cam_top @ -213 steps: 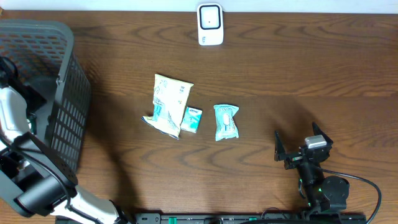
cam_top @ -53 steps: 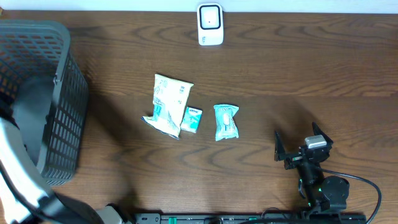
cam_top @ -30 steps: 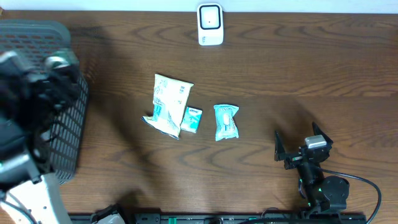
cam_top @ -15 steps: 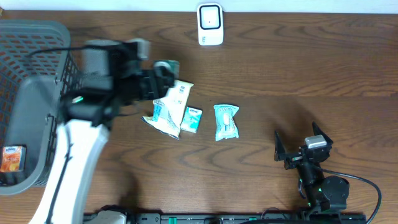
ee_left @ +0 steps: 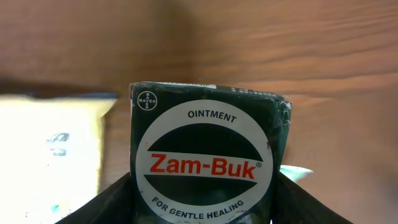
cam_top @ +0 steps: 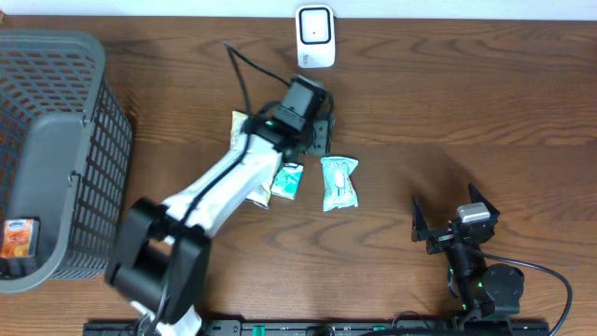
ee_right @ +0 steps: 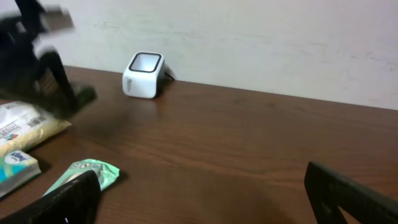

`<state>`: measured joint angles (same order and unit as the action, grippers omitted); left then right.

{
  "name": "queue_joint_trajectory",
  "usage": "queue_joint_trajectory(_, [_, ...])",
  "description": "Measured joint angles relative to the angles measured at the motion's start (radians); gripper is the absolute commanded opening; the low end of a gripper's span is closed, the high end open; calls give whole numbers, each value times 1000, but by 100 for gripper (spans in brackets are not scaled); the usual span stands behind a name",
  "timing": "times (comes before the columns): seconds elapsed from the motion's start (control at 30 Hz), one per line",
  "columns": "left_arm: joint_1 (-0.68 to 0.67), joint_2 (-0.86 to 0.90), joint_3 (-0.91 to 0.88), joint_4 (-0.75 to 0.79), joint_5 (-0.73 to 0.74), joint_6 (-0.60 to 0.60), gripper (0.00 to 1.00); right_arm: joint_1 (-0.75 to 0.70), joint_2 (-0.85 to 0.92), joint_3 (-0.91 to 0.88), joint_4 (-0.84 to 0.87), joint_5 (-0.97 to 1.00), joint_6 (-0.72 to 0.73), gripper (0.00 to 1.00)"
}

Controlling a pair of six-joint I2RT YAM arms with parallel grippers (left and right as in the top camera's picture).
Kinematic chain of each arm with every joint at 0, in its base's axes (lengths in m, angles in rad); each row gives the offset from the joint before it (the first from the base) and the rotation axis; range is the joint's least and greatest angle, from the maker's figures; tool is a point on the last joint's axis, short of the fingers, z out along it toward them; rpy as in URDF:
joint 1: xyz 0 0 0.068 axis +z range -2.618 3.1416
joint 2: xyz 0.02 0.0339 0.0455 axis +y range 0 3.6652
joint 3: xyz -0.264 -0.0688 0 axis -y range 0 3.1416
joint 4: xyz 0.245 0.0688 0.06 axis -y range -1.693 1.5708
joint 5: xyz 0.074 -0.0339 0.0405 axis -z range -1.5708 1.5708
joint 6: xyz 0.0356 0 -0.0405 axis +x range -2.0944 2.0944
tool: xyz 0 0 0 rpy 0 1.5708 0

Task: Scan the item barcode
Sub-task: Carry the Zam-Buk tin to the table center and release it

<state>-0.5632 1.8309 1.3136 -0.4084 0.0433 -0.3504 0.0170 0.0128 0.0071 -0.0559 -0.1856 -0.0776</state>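
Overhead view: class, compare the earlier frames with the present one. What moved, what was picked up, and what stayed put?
The left gripper swung from the grey plastic basket rightward across the table toward the white barcode scanner, now holding a dark green Zam-Buk ointment box. The right gripper stayed open and parked; the three sealed packets and the scanner stayed put.

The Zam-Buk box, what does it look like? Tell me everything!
The Zam-Buk box is small and dark green, probably cardboard. Its face shows a white ring reading Ointment and For Gentle Healing, with red Zam-Buk lettering across the middle. The left gripper pinches its sides, holding it over the wooden table.
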Motion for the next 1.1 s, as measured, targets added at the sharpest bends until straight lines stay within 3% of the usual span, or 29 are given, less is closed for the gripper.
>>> queue_joint_trajectory(0.4, [-6,128,0,-4,-103,-84,61,0,0,0,0,0,0,99])
queue_joint_trajectory(0.43, [-7,129,0,-4,-103,-87,70,0,0,0,0,0,0,99])
queue_joint_trajectory(0.53, [-9,129,0,-3,-105,-93,79,0,0,0,0,0,0,99])
queue_joint_trajectory(0.93, [-9,123,0,-6,-105,-98,83,0,0,0,0,0,0,99])
queue_joint_trajectory(1.07, [-7,48,-2,-21,-103,-86,84,0,0,0,0,0,0,99])
queue_joint_trajectory(1.1, [-4,4,-2,-29,-102,-74,88,0,0,0,0,0,0,99])
